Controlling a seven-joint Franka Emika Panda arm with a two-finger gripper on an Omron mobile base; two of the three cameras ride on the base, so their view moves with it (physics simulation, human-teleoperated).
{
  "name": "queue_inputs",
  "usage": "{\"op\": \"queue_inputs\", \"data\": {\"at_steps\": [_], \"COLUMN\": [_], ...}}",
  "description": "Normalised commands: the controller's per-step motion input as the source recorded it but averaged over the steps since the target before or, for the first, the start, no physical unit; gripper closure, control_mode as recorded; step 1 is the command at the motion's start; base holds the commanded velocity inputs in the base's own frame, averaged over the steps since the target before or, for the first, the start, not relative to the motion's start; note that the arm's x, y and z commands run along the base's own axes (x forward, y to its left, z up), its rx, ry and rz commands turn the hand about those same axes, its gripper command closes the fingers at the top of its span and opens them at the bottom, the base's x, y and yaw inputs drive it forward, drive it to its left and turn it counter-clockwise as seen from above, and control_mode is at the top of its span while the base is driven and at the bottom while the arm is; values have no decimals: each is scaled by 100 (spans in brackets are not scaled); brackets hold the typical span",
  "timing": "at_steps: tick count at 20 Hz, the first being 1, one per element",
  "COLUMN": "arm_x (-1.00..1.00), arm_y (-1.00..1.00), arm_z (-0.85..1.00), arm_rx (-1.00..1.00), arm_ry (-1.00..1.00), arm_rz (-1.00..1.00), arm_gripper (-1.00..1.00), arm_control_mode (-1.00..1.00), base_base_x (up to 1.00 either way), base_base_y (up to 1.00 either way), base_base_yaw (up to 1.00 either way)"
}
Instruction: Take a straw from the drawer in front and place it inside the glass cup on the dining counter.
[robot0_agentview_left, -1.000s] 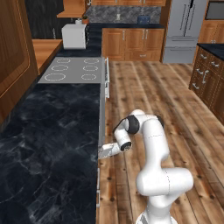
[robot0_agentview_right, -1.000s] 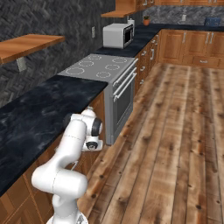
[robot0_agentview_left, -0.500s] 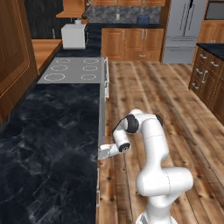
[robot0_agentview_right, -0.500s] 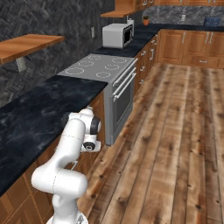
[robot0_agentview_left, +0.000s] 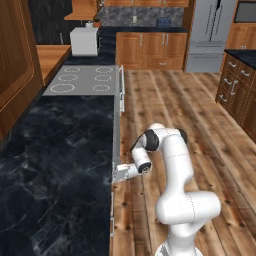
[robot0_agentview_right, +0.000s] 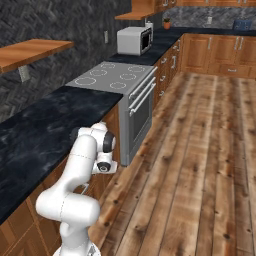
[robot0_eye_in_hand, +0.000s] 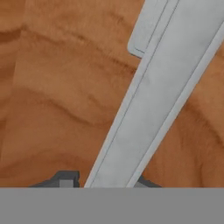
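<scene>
- When we held both base views against those of a second before, the arm (robot0_agentview_left: 176, 160) had kept its reach toward the front under the black marble table (robot0_agentview_left: 55, 165); any change lay at the fingertips, too small to tell from there.
- Along the hand view, the end effector (robot0_eye_in_hand: 104, 183) straddled the silver handle (robot0_eye_in_hand: 162, 87), one dark tip close against each side of the bar. We judged it pinched on the handle, though a sliver of gap could not be ruled out.
- For the task, that meant the grasp stage was done or nearly so, and the pull to open came next.
- Behind the bar, the drawer (robot0_eye_in_hand: 57, 109) showed as flat brown wood, shut as far as we could tell, with the straw presumably inside and hidden.
- The handle's long axis ran diagonally in the hand view, lower left to upper right. We judged that slant to be the hand's roll, the bar itself lying level along the table's edge.
</scene>
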Motion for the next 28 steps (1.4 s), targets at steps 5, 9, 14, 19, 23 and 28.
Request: {"op": "queue_inputs", "data": {"at_steps": [5, 9, 14, 19, 23, 28], "arm_x": [0, 0, 0, 0, 0, 0], "arm_y": [-53, -62, -68, -74, -80, -81], "arm_z": [0, 0, 0, 0, 0, 0], "arm_rx": [0, 0, 0, 0, 0, 0], "arm_ry": [0, 0, 0, 0, 0, 0], "arm_rz": [0, 0, 0, 0, 0, 0], "arm_gripper": [100, 100, 100, 100, 100, 100], "arm_control_mode": [-100, -100, -100, -100, -100, -100], "base_base_x": [0, 0, 0, 0, 0, 0], "base_base_y": [0, 0, 0, 0, 0, 0], "base_base_yaw": [0, 0, 0, 0, 0, 0]}}
